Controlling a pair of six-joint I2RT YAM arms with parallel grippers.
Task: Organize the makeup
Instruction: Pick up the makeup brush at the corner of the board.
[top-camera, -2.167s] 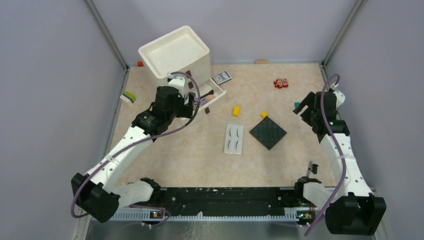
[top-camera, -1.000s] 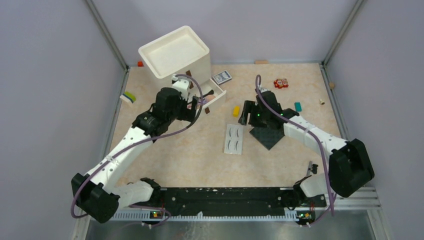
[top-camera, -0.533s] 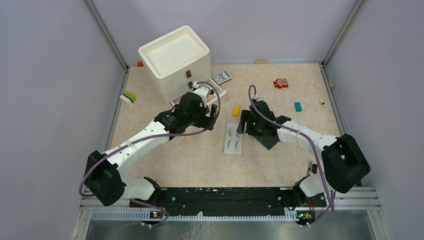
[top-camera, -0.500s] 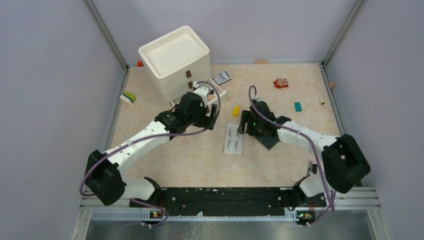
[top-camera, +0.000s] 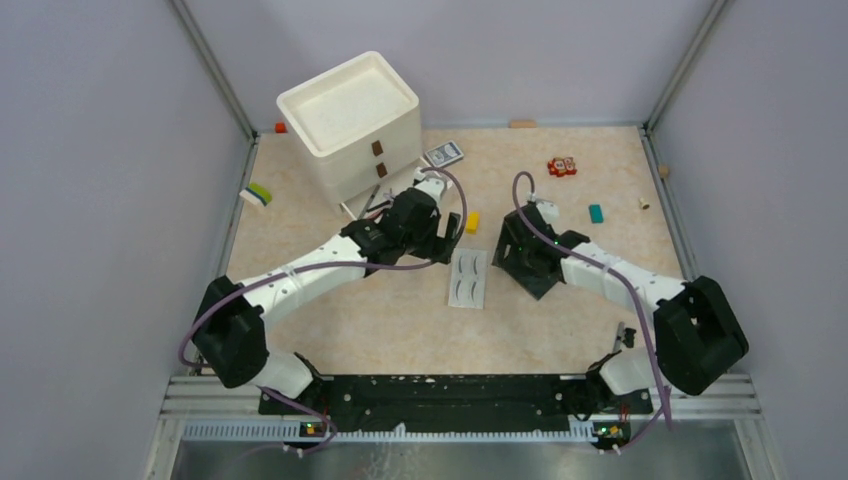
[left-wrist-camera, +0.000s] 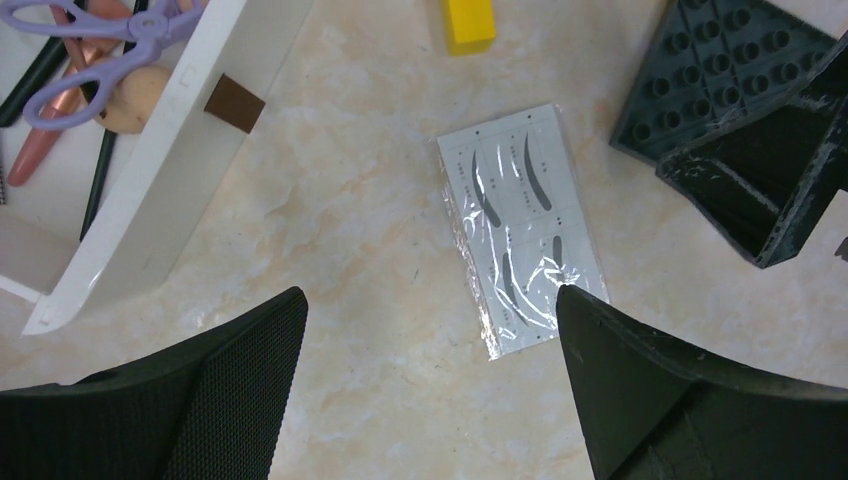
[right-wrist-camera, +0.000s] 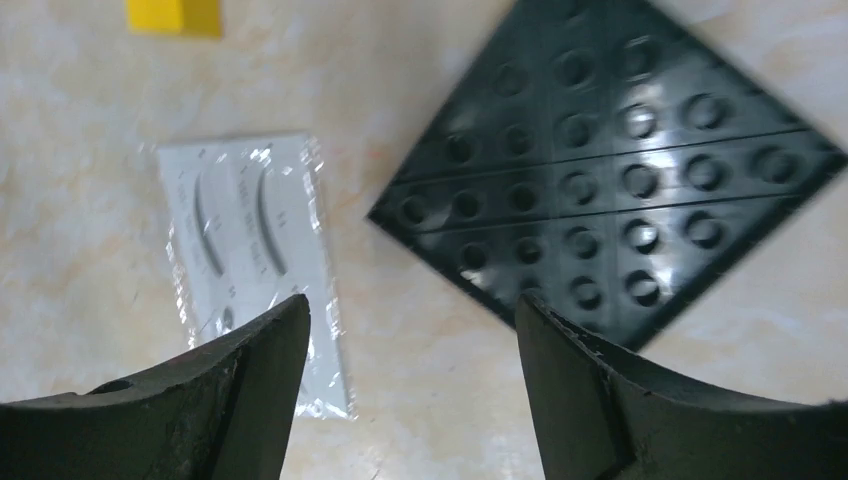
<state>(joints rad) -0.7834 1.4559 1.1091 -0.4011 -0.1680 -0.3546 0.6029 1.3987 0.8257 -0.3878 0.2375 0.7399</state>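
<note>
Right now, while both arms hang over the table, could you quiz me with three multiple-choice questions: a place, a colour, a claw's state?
1. The white eyelash card lies: A) in the open drawer; B) on the table, beside the black studded plate; C) on top of the drawer unit.
2. The small block nearest the card is: A) purple; B) white; C) yellow.
3. The left gripper is: A) open and empty; B) shut on the card; C) shut on the block.
Answers: 1 B, flat on the tabletop by the plate. 2 C, yellow in the left wrist view. 3 A, its fingers stand apart above the card.
</note>
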